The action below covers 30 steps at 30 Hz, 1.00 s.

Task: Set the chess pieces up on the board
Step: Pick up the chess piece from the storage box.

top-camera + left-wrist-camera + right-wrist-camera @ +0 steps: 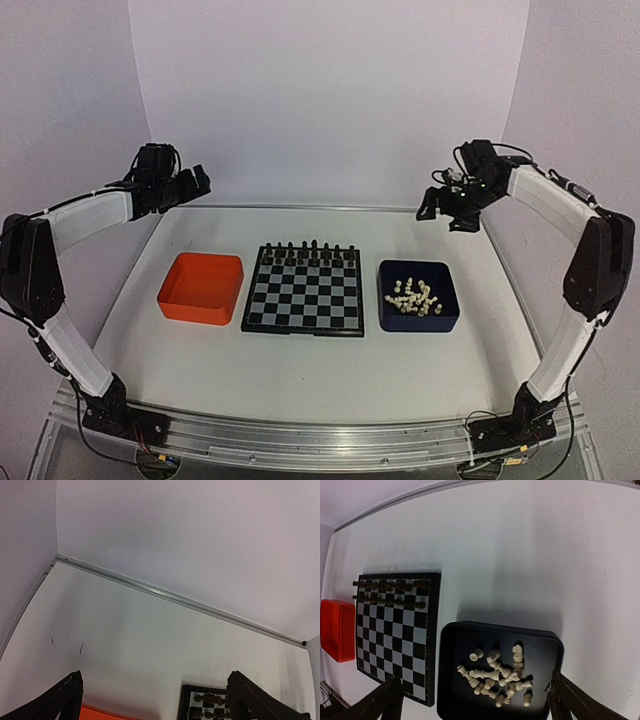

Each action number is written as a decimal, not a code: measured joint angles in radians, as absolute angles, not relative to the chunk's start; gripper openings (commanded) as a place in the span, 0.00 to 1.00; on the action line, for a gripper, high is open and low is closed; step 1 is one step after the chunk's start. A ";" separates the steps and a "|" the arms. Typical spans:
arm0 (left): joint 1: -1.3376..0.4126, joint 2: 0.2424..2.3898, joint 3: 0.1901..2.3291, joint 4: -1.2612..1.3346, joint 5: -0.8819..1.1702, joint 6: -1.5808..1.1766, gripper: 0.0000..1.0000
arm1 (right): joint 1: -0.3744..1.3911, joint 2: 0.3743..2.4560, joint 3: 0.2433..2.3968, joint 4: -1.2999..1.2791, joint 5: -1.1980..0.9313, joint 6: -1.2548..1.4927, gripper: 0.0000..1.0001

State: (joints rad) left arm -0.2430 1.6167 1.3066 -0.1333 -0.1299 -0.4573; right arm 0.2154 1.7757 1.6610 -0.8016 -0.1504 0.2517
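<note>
Board (303, 290) centre, black pieces (312, 252) on its far two rows. White pieces (412, 297) heaped in blue tray (418, 327) just right of board, none placed. Left gripper (198, 182), right gripper (445, 215): wide open, empty, raised beyond board's far corners. Risk: pieces tiny, tangled, lying flat, so pinch may take two or set one down toppled.

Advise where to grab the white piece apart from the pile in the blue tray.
Pinch that chess piece across its middle, right hand coming straight down: it sits clear of the heap, while the blue tray walls likely block side approaches.
</note>
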 measured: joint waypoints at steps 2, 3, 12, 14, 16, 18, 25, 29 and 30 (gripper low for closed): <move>-0.254 1.618 1.307 -0.149 -0.130 -0.458 1.00 | 0.287 1.806 1.703 -0.830 -0.127 0.229 0.93; -0.259 1.619 1.308 -0.156 -0.130 -0.458 1.00 | 0.320 1.818 1.715 -0.845 -0.110 0.218 0.91; -0.285 1.619 1.306 -0.166 -0.113 -0.468 1.00 | 0.441 1.894 1.730 -0.954 -0.004 0.191 0.79; -0.285 1.619 1.300 -0.164 -0.112 -0.471 1.00 | 0.454 1.917 1.740 -0.964 0.009 0.191 0.75; -0.285 1.619 1.292 -0.162 -0.111 -0.472 1.00 | 0.469 1.939 1.748 -0.966 0.022 0.190 0.71; -0.285 1.619 1.282 -0.160 -0.108 -0.473 1.00 | 0.482 1.955 1.749 -0.968 0.032 0.193 0.65; -0.285 1.615 1.254 -0.159 -0.107 -0.475 1.00 | 0.502 1.987 1.762 -0.986 0.040 0.196 0.58; -0.285 1.615 1.253 -0.158 -0.107 -0.475 1.00 | 0.503 2.009 1.775 -0.990 0.053 0.200 0.53; -0.285 1.615 1.253 -0.158 -0.108 -0.475 1.00 | 0.503 2.016 1.776 -0.990 0.056 0.200 0.52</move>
State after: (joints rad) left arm -0.2852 1.6146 1.2526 -0.1583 -0.1076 -0.4751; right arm 0.5030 2.0159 1.7765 -0.9900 0.0556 0.1998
